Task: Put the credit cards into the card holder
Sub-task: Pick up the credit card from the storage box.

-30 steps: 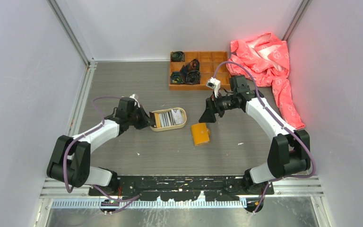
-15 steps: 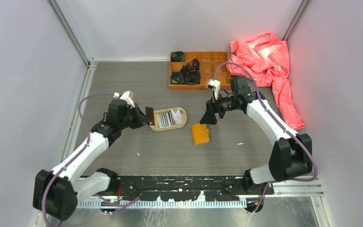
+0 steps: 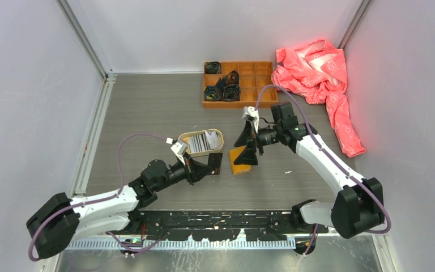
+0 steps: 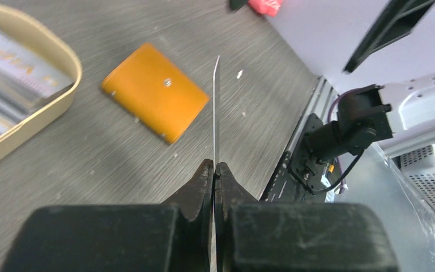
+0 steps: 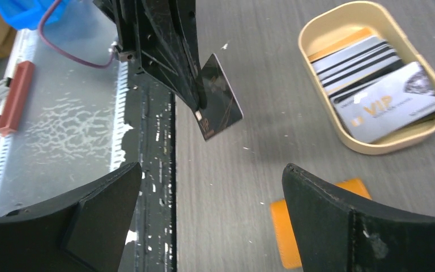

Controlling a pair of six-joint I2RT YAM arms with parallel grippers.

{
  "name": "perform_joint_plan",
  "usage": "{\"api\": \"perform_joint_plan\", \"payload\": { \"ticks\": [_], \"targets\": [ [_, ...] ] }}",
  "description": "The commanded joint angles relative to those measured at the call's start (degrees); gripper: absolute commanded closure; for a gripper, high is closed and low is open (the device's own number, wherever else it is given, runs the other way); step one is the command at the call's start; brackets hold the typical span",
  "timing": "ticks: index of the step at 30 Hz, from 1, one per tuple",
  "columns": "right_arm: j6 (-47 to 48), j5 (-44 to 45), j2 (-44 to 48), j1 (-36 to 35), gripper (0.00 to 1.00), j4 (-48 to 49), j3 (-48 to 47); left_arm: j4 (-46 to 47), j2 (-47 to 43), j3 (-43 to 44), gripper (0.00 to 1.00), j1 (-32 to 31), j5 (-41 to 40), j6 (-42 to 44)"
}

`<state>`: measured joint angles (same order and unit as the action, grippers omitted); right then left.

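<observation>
Mustard-orange, flat and folded shut, the card holder [image 3: 237, 166] lies on the table [image 3: 147, 113] at about 4 o'clock from the tan tray [image 3: 201, 154], snap face up. I read its long axis as roughly 12 to 6 in the top view, leaning slightly; that is hard to call under the arm.

My left gripper [image 3: 204, 168] is clenched on one dark credit card [image 3: 215, 162]. The card is held roughly flat with a broad face up and juts out of the fingers toward 3 o'clock, straight at the holder, near it but not touching. In the left wrist view I see only its thin edge.

My right gripper [image 3: 248, 150] hangs over the holder at its 12 o'clock side, spread wide and grasping nothing.

The other cards [image 3: 204, 140] wait stacked in the tray.

I judge the holder has to be opened and pinned first, so I want the right fingers low on one flap. Then I'd keep the card flat, line its long axis up with the pocket mouth and slide it in slowly. Pushing against the closed holder would only shove it across the table.
</observation>
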<state>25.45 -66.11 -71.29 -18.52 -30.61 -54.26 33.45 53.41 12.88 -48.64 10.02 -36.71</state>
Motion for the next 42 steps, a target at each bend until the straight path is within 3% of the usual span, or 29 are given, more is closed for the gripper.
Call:
{"api": "perform_joint_plan", "payload": {
  "ticks": [1,6,11,19,28,30,34,38,40,42],
  "targets": [
    [-8.1,-1.1,-2.0,-3.4,0.01,7.4,0.4,26.1,4.3,-0.6,1.00,-3.8,-3.4,4.9],
    [-14.0,-0.1,-3.1,-5.0,0.10,11.5,0.7,34.0,8.7,-0.6,1.00,-5.6,-2.4,5.4],
    [-21.5,-2.2,-2.3,-5.5,0.20,18.8,2.1,35.5,10.3,-0.2,1.00,-6.1,-1.9,5.4],
    [-23.1,-4.3,-1.9,-6.9,0.44,19.8,1.5,35.5,10.8,0.5,1.00,-6.2,-1.5,4.6],
    [-24.1,-5.4,0.6,-6.3,0.58,19.9,0.7,35.5,12.1,0.4,1.00,-6.4,-0.9,3.7],
    [-24.1,-5.5,0.6,-6.2,0.66,19.8,0.5,35.5,12.1,0.4,1.00,-6.4,-0.9,3.6],
    [-22.1,-5.9,0.5,-6.2,0.98,16.9,-0.6,35.4,12.5,0.6,1.00,-6.3,-0.9,3.1],
    [-14.1,-4.6,0.5,-5.9,0.99,6.9,-3.6,32.8,12.1,0.5,0.86,-6.5,-4.1,1.4],
    [-12.4,-1.4,0.8,-5.0,0.99,4.5,-4.7,29.8,10.7,-0.2,0.70,-6.5,-8.2,0.1],
    [-10.4,3.4,0.9,-3.2,0.99,1.1,-6.3,23.6,7.9,-1.3,0.62,-6.4,-13.8,-1.3]
  ]
}}
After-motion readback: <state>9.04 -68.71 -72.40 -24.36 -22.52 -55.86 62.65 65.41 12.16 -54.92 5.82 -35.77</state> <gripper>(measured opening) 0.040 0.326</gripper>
